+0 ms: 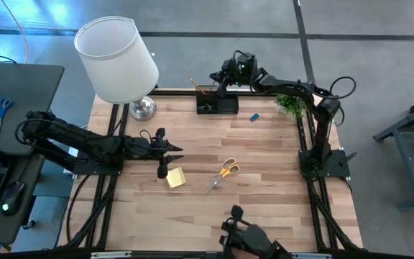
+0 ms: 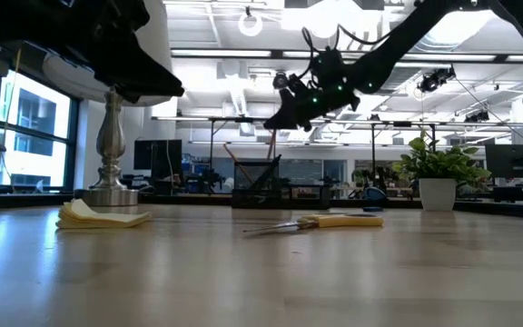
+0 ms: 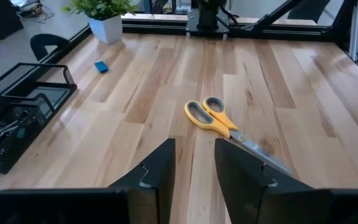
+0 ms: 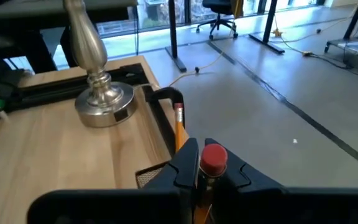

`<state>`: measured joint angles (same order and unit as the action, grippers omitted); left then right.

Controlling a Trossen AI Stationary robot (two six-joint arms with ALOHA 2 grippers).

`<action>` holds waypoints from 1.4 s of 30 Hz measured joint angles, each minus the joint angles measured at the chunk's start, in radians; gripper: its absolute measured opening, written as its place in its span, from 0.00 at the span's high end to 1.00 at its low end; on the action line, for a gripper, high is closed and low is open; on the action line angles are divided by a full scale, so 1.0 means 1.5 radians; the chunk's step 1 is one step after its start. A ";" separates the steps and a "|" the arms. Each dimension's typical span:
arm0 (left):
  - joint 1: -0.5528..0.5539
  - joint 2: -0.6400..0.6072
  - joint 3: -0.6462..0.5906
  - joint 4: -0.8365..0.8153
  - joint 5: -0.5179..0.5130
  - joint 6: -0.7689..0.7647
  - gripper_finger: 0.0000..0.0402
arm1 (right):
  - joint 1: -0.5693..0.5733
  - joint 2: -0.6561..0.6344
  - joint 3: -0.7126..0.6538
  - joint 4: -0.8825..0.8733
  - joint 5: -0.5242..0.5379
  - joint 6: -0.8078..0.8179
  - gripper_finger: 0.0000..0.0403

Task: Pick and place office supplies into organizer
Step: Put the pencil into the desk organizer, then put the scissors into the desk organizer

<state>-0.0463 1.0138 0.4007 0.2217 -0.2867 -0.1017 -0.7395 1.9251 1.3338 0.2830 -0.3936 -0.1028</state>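
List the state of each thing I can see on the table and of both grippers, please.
left gripper: open, empty, above the table
right gripper: shut, empty, above the organizer
scissors: lying flat, blades closed
sticky-note pad: flat on table
eraser: lying on table, outside organizer
lamp: upright

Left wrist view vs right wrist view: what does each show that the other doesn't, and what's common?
Left wrist only: the orange-handled scissors lying flat on the table, the blue eraser, the potted plant, and the left gripper with a gap between its fingers, nothing held.

Right wrist only: the lamp base, the floor beyond the table edge, and the right gripper shut and empty by a red-tipped pencil, with another pencil just ahead.

Both: the wood tabletop and part of the black mesh organizer.
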 joint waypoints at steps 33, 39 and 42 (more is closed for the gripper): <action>0.000 0.003 0.000 -0.008 0.011 -0.031 0.75 | 0.154 -0.152 0.000 -0.128 -0.012 -0.120 0.67; 0.000 0.039 0.000 -0.002 0.009 -0.055 0.75 | 0.243 -0.155 -0.034 -0.164 -0.004 -0.147 0.74; 0.000 0.058 0.000 0.009 0.010 -0.065 0.75 | 0.265 -0.170 -0.093 -0.121 0.017 -0.137 0.78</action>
<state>-0.0463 1.1004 0.4004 0.2347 -0.2723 -0.1986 -0.3415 1.6704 1.1941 0.1015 -0.3688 -0.3085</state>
